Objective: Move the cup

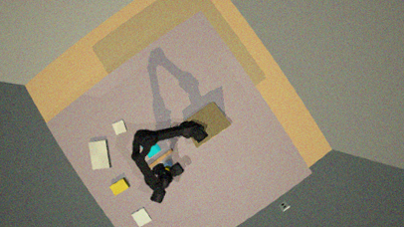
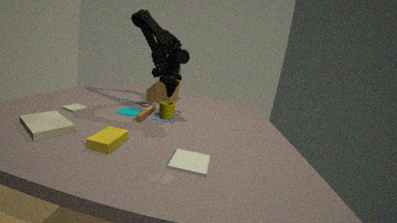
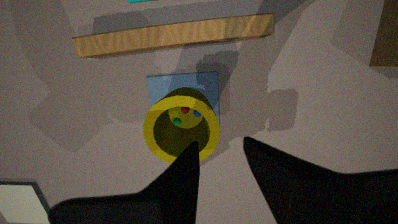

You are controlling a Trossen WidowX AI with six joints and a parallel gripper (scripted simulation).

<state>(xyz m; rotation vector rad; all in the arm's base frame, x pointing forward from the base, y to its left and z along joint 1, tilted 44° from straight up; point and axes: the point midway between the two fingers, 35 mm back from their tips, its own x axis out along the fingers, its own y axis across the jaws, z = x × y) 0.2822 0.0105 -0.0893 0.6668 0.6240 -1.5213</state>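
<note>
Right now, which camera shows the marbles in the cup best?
The wrist view: it looks straight into the yellow cup at the marbles. The exterior view shows only the cup's side; in the top view the arm hides it.

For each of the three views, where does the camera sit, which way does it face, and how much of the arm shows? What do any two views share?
Top: overhead, looking straight down on the table; the whole arm shows, bent over the cup.
Exterior: beyond the table's edge, level, facing the wall corner; the arm shows above the yellow cup.
Wrist: on the arm's end, looking down past the pincer into the cup with three marbles on its blue pad.
Shared: exterior and wrist both show the cup and wooden bar.
</note>
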